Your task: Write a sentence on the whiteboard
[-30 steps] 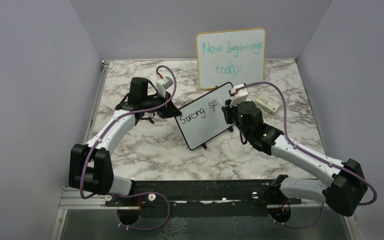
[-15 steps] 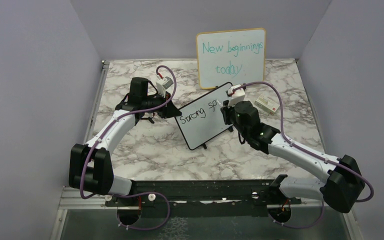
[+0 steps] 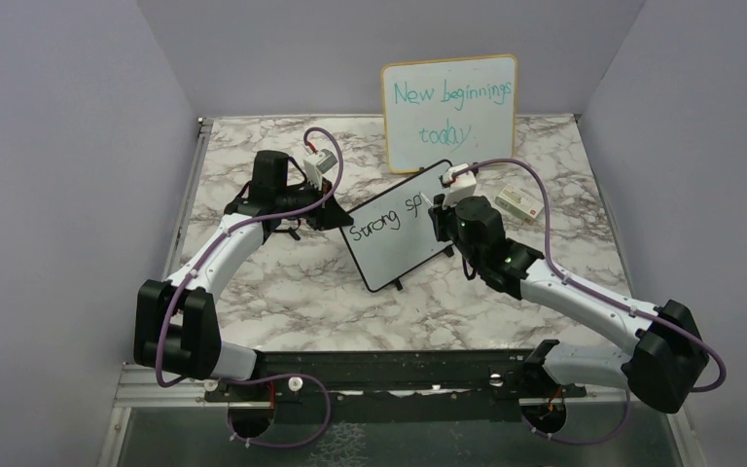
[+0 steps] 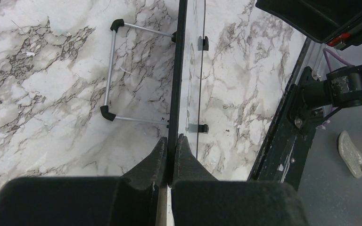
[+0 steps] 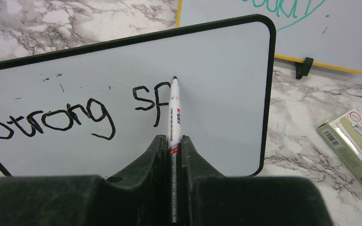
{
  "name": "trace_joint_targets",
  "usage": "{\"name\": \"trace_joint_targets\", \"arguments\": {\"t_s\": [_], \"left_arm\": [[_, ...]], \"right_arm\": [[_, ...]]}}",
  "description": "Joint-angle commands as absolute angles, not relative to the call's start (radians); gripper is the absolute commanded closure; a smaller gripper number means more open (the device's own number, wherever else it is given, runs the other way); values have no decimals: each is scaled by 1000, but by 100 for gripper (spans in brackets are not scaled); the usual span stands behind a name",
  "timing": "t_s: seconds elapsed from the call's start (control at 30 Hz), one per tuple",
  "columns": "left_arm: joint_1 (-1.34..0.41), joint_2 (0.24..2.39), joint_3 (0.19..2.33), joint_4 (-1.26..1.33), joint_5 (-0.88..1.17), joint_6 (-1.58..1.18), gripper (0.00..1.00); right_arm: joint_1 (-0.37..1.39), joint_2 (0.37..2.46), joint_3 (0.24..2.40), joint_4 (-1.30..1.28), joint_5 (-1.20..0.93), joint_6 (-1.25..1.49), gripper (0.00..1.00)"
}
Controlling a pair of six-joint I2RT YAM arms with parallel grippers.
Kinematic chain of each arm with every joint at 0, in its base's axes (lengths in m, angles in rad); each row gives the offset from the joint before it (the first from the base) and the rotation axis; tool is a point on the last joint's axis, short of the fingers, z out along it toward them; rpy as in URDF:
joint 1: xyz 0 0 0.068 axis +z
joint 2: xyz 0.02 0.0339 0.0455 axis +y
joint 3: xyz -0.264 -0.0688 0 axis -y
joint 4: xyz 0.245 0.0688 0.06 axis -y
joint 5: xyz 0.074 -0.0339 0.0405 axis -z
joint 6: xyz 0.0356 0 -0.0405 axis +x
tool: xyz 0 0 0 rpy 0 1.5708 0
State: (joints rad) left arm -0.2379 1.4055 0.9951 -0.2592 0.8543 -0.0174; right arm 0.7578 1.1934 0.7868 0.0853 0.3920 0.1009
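Your right claw (image 5: 173, 140) grips a slim white marker (image 5: 175, 113), left claw (image 4: 172, 141) pinches the black-framed whiteboard (image 5: 207, 70); hard pressure could tip it

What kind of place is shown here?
Likely a robot test booth: two arms bolted to a marble-patterned table, plain walls closing it in, and a small whiteboard for writing practice.

High rear view — 2 close wrist views share whiteboard (image 5: 217, 94).

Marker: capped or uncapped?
Uncapped. The marker shows a bare black tip in the right wrist view, at the whiteboard just past the written "sp".
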Motion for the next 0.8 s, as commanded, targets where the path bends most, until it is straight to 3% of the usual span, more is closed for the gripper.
{"name": "trace_joint_targets", "arguments": {"t_s": [0.0,0.77], "left_arm": [[-262,1459,953,-380,678,65,100],[-262,1462,953,-380,669,63,100]], "right_arm": [[758,1207,796,105,411,107,100],[758,1155,760,61,418,137,100]]}}
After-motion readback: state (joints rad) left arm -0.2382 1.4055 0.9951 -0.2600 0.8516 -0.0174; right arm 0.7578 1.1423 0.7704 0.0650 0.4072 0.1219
